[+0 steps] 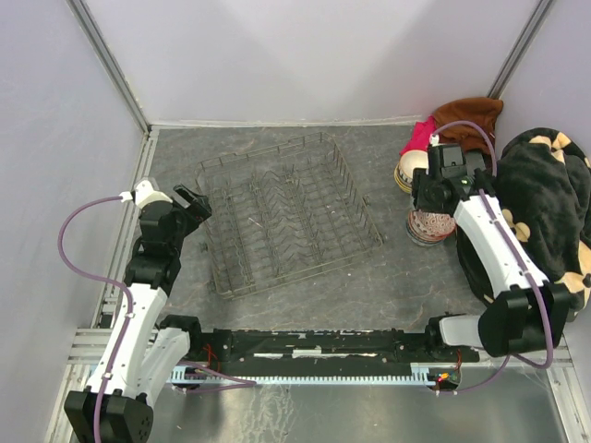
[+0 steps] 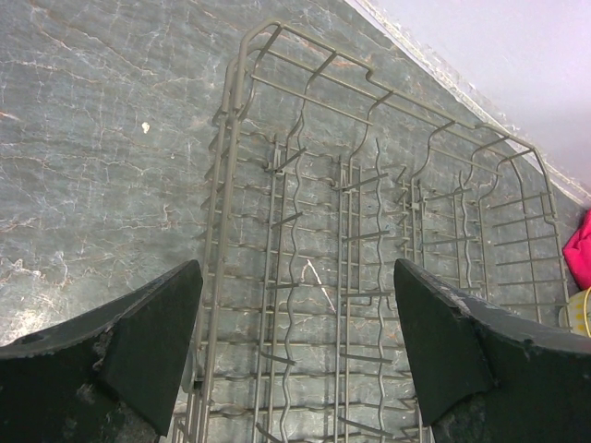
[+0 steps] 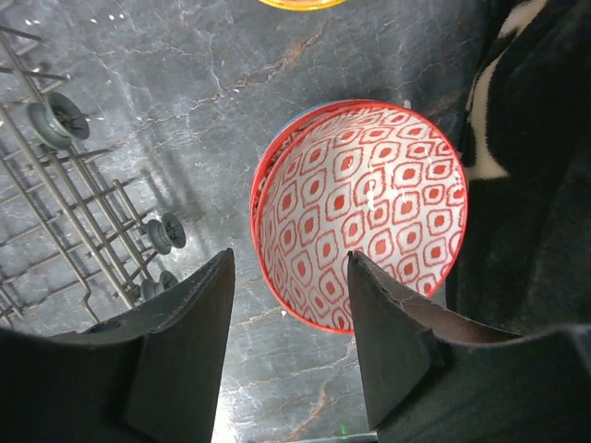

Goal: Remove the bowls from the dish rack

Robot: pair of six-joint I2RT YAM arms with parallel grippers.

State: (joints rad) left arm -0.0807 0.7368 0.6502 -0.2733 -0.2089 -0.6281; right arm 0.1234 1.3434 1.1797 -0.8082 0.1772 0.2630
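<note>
Right gripper (image 3: 291,268) hung open, jaws about half spread, over a round ceramic bowl with red lattice pattern (image 3: 365,208). That bowl topped a short stack on the dark marbled table (image 1: 388,286), just right of the large grey wire dish rack (image 1: 282,217). A yellow round bowl (image 1: 409,172) sat just behind the stack. Left gripper (image 2: 295,277) hovered open at the rack's left side.

Yellow bowl (image 3: 300,3) cut by top edge; bowl stack (image 1: 423,228) half behind right arm (image 1: 489,231).
</note>
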